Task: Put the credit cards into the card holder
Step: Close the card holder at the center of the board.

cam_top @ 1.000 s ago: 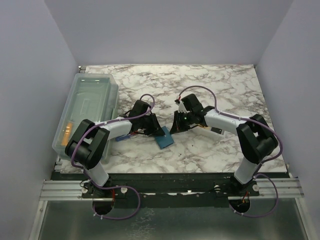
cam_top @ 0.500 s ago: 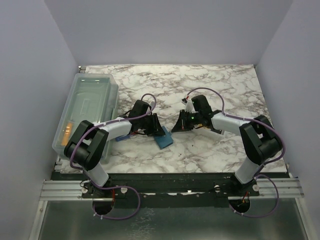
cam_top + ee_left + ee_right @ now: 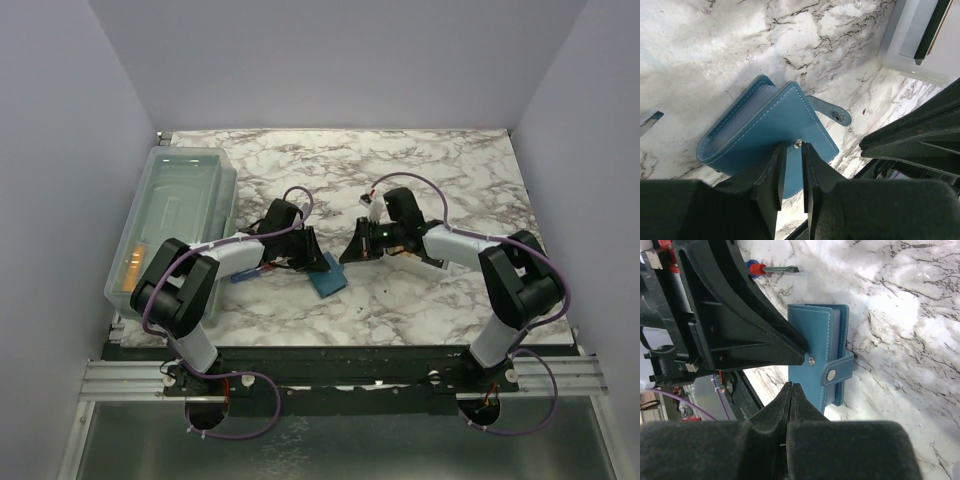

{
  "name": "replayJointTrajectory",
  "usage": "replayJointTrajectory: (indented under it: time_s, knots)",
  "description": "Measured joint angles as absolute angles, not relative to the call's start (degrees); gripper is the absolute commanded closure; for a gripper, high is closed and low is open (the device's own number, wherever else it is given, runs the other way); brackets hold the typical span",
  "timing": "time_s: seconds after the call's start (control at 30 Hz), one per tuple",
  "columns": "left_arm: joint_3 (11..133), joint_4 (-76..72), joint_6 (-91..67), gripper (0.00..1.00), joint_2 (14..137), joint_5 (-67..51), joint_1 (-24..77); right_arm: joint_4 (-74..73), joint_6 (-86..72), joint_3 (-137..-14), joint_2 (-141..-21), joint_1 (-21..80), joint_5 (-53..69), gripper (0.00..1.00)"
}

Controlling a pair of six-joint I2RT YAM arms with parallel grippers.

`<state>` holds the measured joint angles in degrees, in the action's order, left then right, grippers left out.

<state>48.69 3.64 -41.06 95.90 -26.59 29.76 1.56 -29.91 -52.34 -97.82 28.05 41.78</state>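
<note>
**A:** What's the biggest thing there?

**B:** The marble surface (image 3: 450,170). A clear plastic bin (image 3: 225,190) stands along its left side. Something orange (image 3: 130,265) shows through the bin's near end, too small to make out.

**A:** And the arms?

**B:** Both reach toward the middle, and their tips face each other across the card holder (image 3: 328,282). The left gripper (image 3: 791,146) comes in from the left. Its jaws are parted by a narrow slit, their tips are on the holder's cover, and nothing is pinched between them. The right gripper (image 3: 791,386) comes in from the right. Its jaws are pressed fully together and empty, with the tip just beside the holder's edge.

**A:** Anything under the right arm?

**B:** A shallow white tray (image 3: 900,45), on the right of the holder.

**A:** Where does the holder lie?

**B:** Flat on the surface, near the middle and a little toward the near edge, between the two grippers. It is folded over and its layers gape slightly along one side.

**A:** Smaller things?

**B:** A screwdriver (image 3: 772,270) with a red and blue handle lies on the surface to the left of the holder, behind the left gripper. The holder's snap tab (image 3: 832,111) is undone and sticks out onto the marble. The little metal stud (image 3: 798,144) on the cover sits bare, right at the left jaws' tips.
</note>
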Motion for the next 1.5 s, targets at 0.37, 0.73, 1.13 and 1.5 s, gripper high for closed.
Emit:
replayJointTrajectory:
  time_s: [0.37,0.73,1.13,1.5]
  knots:
    - [49.6,6.0,-42.0,0.69,94.9,-27.7,29.5,-13.4,-23.3,-61.4,-97.7,28.4,32.8,0.70]
    - [54.0,9.3,-42.4,0.77,97.4,-29.4,26.6,-20.6,-19.7,-64.3,-99.9,31.2,26.9,0.63]
    - [54.4,7.5,-43.2,0.81,100.6,-31.1,26.4,-22.4,-19.2,-67.5,-103.3,33.1,24.5,0.74]
    - [53.9,6.4,-43.3,0.82,100.6,-31.0,26.7,-23.3,-19.0,-69.1,-105.0,34.2,23.2,0.86]
